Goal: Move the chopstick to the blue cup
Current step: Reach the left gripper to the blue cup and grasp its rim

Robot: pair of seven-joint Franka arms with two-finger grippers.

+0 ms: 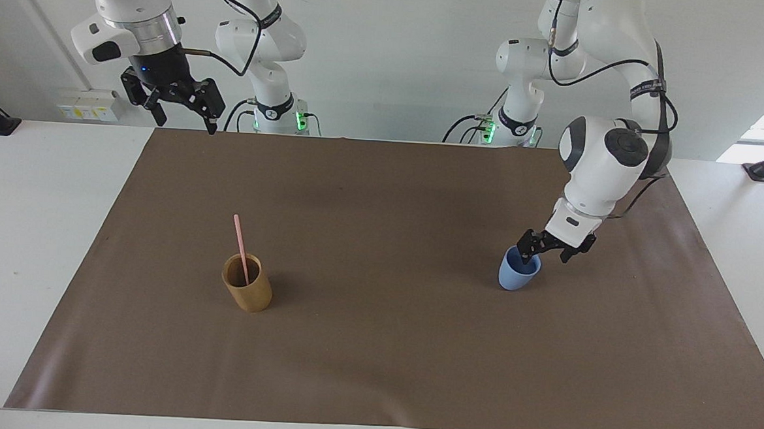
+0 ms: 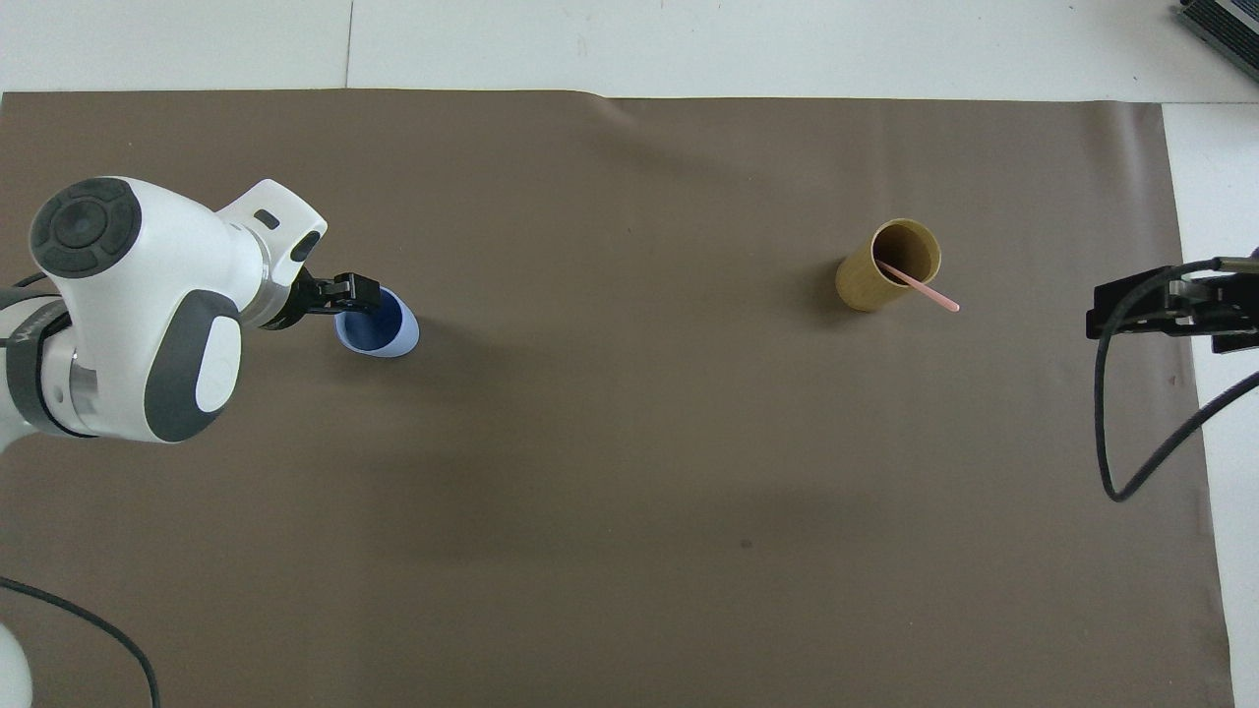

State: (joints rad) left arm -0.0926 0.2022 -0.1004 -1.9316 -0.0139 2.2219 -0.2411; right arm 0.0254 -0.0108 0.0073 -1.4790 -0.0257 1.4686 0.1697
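Observation:
The pale pink chopstick stands slanted in the tan-brown cup, toward the right arm's end of the table. The light-blue cup stands upright toward the left arm's end. My left gripper is low at the blue cup's rim and open, one finger over the cup's mouth and the other outside its wall. It holds nothing. My right gripper hangs open and empty, high over the mat's edge at the right arm's end.
A brown mat covers most of the white table, and both cups stand on it. A black cable loops down from the right wrist over the mat's end.

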